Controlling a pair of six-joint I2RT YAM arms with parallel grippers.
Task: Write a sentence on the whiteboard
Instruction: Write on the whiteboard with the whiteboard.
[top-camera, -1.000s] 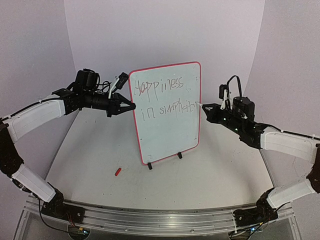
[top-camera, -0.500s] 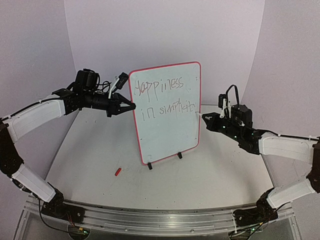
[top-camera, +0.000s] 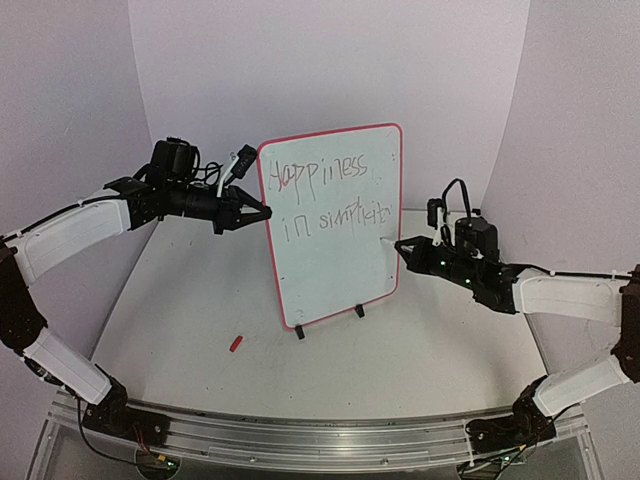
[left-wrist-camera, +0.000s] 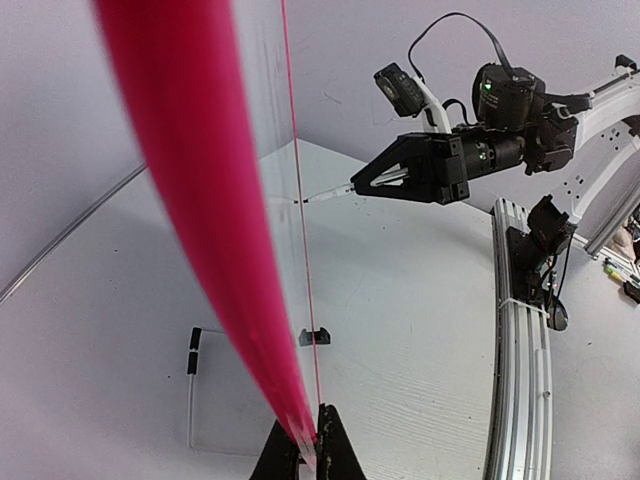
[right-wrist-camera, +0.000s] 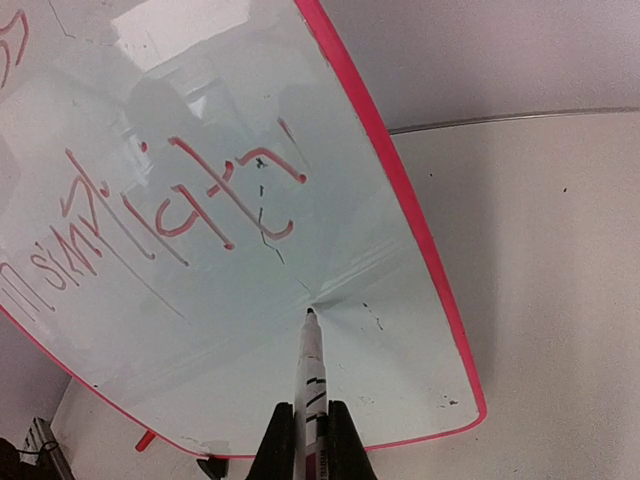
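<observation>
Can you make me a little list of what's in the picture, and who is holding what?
board: whiteboard, standing upright
writing: sentence, two lines, about "happiness in simplicity"
left gripper: shut on the whiteboard's left rim
right gripper: shut on marker, tip at the board below the last word
table: small red piece lying near the board's left foot
</observation>
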